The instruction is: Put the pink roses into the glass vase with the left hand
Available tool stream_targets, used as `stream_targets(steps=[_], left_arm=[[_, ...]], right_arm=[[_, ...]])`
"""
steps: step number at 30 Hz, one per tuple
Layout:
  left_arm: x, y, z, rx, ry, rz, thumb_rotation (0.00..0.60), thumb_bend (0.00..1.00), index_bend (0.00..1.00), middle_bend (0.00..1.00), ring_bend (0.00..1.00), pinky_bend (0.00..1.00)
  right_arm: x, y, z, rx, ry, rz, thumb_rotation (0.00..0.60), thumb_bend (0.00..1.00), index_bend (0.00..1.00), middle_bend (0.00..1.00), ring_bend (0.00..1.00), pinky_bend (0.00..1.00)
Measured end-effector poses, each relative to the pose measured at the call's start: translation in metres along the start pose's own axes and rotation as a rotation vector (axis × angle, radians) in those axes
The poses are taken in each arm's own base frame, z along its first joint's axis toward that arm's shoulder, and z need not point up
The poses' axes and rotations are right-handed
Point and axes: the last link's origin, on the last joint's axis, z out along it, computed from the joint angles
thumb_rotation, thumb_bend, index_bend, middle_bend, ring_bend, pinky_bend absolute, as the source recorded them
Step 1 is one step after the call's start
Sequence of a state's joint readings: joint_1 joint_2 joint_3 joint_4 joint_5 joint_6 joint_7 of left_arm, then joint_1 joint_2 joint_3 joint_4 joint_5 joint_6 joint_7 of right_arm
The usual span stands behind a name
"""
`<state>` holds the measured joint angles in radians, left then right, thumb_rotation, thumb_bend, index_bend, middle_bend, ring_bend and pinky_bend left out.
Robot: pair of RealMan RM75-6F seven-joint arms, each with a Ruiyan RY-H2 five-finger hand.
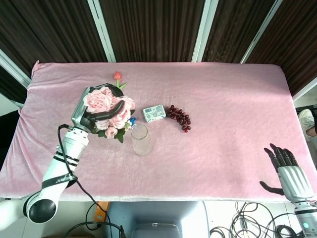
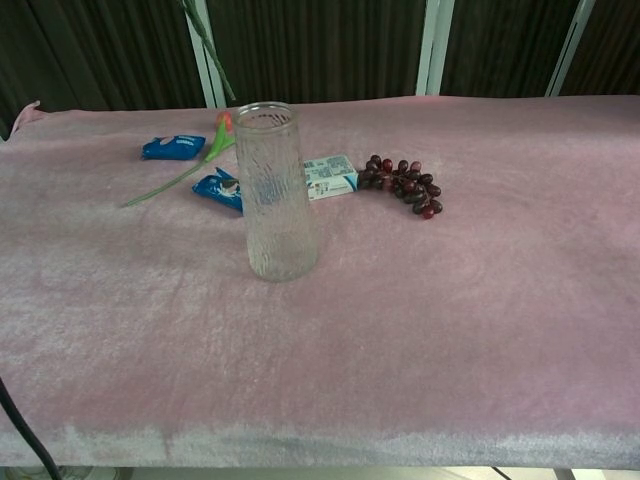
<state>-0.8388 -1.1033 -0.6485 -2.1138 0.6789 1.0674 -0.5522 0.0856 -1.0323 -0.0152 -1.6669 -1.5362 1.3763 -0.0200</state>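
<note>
My left hand [image 1: 94, 110] holds the bunch of pink roses [image 1: 110, 112] raised high above the table, just left of the glass vase [image 1: 140, 139]. The blooms face the head camera with green leaves below them. In the chest view only the thin green rose stem [image 2: 208, 48] shows near the top edge, up and left of the vase [image 2: 275, 190]. The vase stands upright and empty on the pink cloth. My right hand [image 1: 289, 171] hangs open at the table's near right corner, fingers spread.
A red tulip [image 2: 185, 160] lies behind the vase, with two blue snack packets [image 2: 173, 148] [image 2: 224, 188], a small white box [image 2: 330, 176] and a bunch of dark grapes [image 2: 405, 183]. A black cable [image 2: 22, 430] crosses the chest view's lower left.
</note>
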Motion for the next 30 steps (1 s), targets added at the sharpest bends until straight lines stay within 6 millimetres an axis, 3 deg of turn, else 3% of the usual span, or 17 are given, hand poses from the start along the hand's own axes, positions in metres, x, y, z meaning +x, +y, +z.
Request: stream_targets(steps=[7,13,22,30], left_arm=[[-0.013,0.006,0.005,0.031,-0.009,-0.011,0.600,0.51,0.81,0.99,0.74,0.71],[-0.018,-0.002,0.007,0.072,-0.027,-0.042,0.600,0.50,0.81,0.99,0.74,0.71],[-0.026,-0.022,0.013,0.126,-0.048,-0.021,0.600,0.49,0.81,0.99,0.74,0.71],[-0.024,-0.063,0.025,0.194,-0.018,0.042,0.600,0.46,0.71,0.86,0.71,0.69]], right_arm=[[0.001,0.004,0.000,-0.011,-0.004,0.001,0.600,0.30,0.00,0.00,0.00,0.00],[-0.001,0.002,0.000,-0.006,-0.006,-0.007,0.600,0.30,0.00,0.00,0.00,0.00],[0.001,0.003,-0.001,-0.009,-0.003,-0.002,0.600,0.30,0.00,0.00,0.00,0.00],[0.000,0.002,-0.003,0.002,-0.007,0.000,0.600,0.30,0.00,0.00,0.00,0.00]])
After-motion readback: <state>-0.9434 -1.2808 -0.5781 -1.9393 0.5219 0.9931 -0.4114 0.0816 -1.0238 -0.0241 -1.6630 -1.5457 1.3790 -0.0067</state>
